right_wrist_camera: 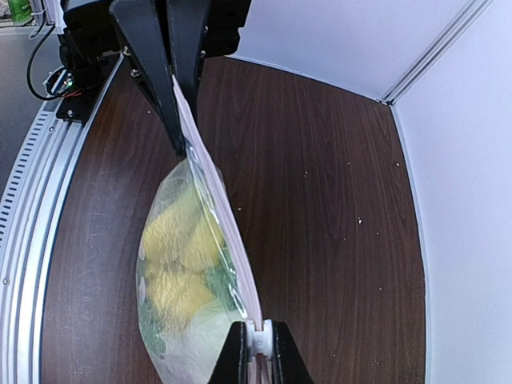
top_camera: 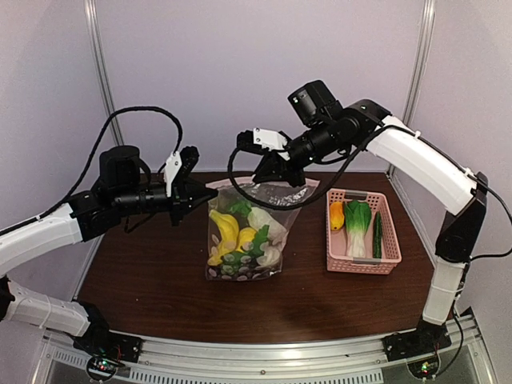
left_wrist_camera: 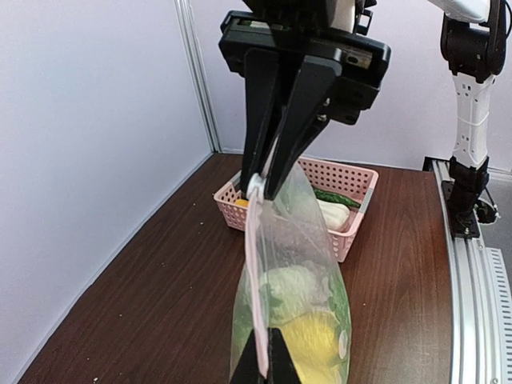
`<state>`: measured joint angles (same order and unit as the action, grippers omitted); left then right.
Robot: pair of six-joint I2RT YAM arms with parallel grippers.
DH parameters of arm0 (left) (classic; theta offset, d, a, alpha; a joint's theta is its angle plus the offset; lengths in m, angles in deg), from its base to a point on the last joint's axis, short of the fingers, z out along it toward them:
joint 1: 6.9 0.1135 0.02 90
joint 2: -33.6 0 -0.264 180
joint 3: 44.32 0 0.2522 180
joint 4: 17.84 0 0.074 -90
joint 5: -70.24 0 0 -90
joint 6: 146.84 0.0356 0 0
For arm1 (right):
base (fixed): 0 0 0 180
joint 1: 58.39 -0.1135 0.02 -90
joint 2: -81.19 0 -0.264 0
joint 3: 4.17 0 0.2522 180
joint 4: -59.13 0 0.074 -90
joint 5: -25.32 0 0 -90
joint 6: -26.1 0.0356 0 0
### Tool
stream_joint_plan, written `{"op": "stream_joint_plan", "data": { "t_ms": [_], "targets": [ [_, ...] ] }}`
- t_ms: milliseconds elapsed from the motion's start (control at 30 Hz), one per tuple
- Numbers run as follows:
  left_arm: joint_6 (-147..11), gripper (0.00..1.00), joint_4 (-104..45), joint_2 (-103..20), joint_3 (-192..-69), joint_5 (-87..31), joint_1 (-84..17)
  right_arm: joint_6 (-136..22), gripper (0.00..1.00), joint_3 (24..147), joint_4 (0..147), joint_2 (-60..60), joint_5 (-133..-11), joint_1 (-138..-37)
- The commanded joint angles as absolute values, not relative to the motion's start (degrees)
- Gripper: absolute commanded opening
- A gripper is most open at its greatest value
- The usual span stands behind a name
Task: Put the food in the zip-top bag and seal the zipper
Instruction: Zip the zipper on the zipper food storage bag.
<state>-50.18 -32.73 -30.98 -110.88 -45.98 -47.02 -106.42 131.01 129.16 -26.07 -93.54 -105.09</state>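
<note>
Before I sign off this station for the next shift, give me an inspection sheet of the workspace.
Surface: dark wood table, few pale specks.
Job's things: zip-top bag held upright, food inside; zipper taut between grippers; greens lie in pink basket.
Clutter: nothing seen.
Grippers: left gripper shut on zip-top bag edge; right gripper shut on zipper.
Cables: black cables loop above table.
Surroundings: pale walls, metal rail.

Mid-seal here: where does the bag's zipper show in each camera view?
Top external: the zipper runs along the bag's top edge, between the left gripper and the right gripper.
Left wrist: a pale strip rising from bottom centre to the opposite gripper.
Right wrist: a pale diagonal from bottom centre up and to the left.
Shared landmark: the yellow food inside the bag, visible in all three views.
</note>
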Motion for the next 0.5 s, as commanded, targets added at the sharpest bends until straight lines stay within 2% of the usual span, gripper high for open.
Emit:
{"op": "stream_joint_plan", "data": {
  "t_ms": [0,467],
  "targets": [
    [-49.22,0.0,-30.13,-29.63,-111.08,-45.99,-46.45,-108.13,0.02,130.35,138.34,-23.69,-86.68,-100.1],
    [-49.52,0.0,-29.89,-30.17,-111.17,-46.33,-45.58,-109.58,0.03,122.7,140.43,-18.05,-87.44,-93.57]
  ]
}}
